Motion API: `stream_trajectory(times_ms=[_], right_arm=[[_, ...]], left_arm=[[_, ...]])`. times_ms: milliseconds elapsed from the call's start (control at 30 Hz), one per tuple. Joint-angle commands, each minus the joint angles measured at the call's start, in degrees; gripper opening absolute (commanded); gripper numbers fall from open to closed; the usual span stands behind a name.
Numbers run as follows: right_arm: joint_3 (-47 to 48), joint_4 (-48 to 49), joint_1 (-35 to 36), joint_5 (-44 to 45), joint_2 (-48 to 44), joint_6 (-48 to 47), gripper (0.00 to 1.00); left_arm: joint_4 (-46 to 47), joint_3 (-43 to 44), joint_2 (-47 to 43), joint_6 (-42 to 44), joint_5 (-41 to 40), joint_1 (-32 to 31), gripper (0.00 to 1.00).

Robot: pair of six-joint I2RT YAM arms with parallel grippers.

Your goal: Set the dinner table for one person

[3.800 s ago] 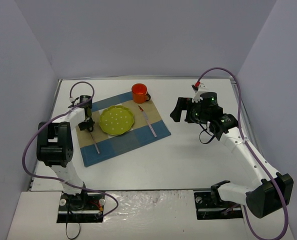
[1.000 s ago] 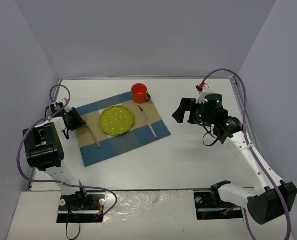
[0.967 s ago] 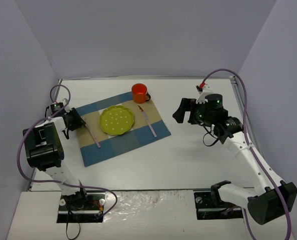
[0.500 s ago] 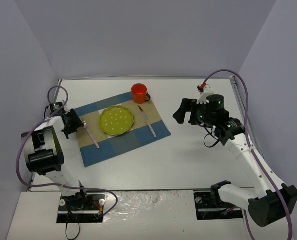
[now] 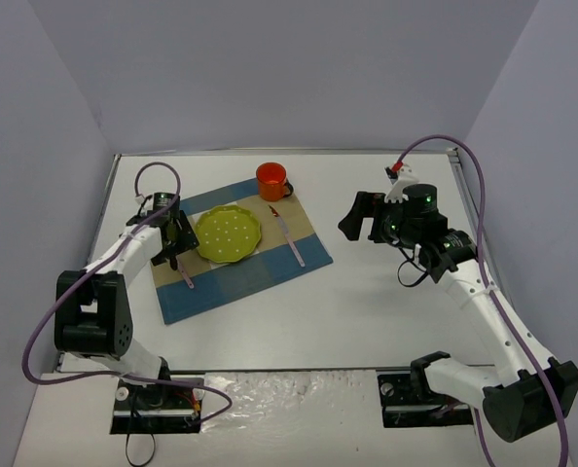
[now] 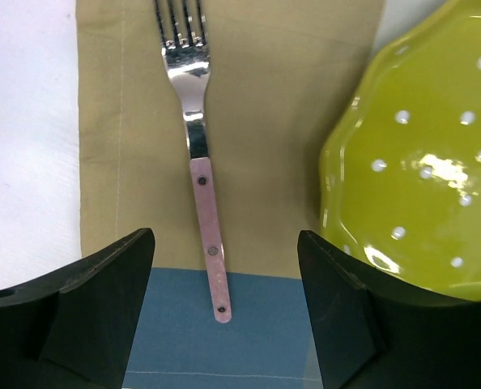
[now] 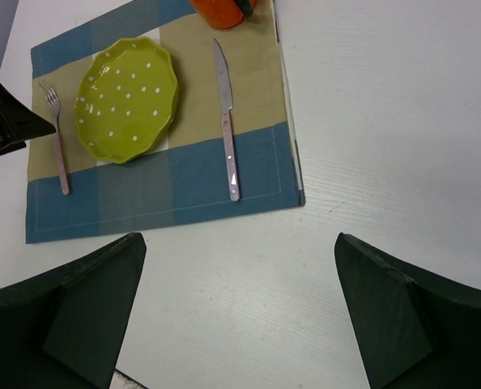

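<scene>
One desk (image 5: 367, 311), white, flat, rectangular, thin metal edging, fills most of the top view between grey walls. Its edges sit square to the camera. Can't tell which side is the long one from this angle. Both arm bases are at its near edge.

Blue-and-tan checked placemat (image 5: 235, 282) lies on the left half of the desk, turned at an angle to the desk edges. It carries the plate, fork and knife.

Right end effector (image 5: 359, 216) hangs over bare desk to the right of the placemat, fingers spread wide, gripping nothing.

Left end effector (image 6: 224, 237) hangs over the left part of the placemat, spread wide, gripping nothing. One finger is on each side of the fork handle, clear of it.

Green plate (image 5: 227, 234) with a scalloped rim and white dots sits mid-placemat; only the dots show on it.

Orange mug (image 5: 271, 181) stands at the placemat's far edge, just beyond the knife tip. Its contents can't be made out.

Knife (image 7: 227, 121) lies right of the plate, blade away from the arm bases, pink handle toward them.

Fork (image 6: 198, 154) lies left of the plate, tines away from the arm bases, pink handle toward them, roughly parallel to the knife.
</scene>
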Motion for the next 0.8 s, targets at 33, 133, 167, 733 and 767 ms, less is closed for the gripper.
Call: stream_trajectory(times_ms=[33,133,167,733,767], right_arm=[[0.14,1.79,-0.40,-0.02,-1.99,-0.68,1.00],[-0.16,1.57,-0.48,0.20,-2.45,-0.76,1.00],[-0.28,1.56,-0.48,0.21,-2.58,-0.81,1.00],[-0.80,1.21,-0.66,0.48,-2.83,-1.38,1.00],[-0.76,1.17,-0.70,0.48,-2.80,-1.38,1.00]], left_arm=[[-0.57,1.81,2.86,-3.57,-5.31,-0.04,0.61],[-0.45,2.12,4.47,-3.14,-5.61,-0.33,0.55],[-0.28,2.10,4.85,-2.96,-5.57,-0.33,0.53],[2.78,-1.64,9.14,-1.04,-3.16,-0.42,0.20],[2.86,-2.05,8.80,-0.63,-2.94,-0.42,0.15]])
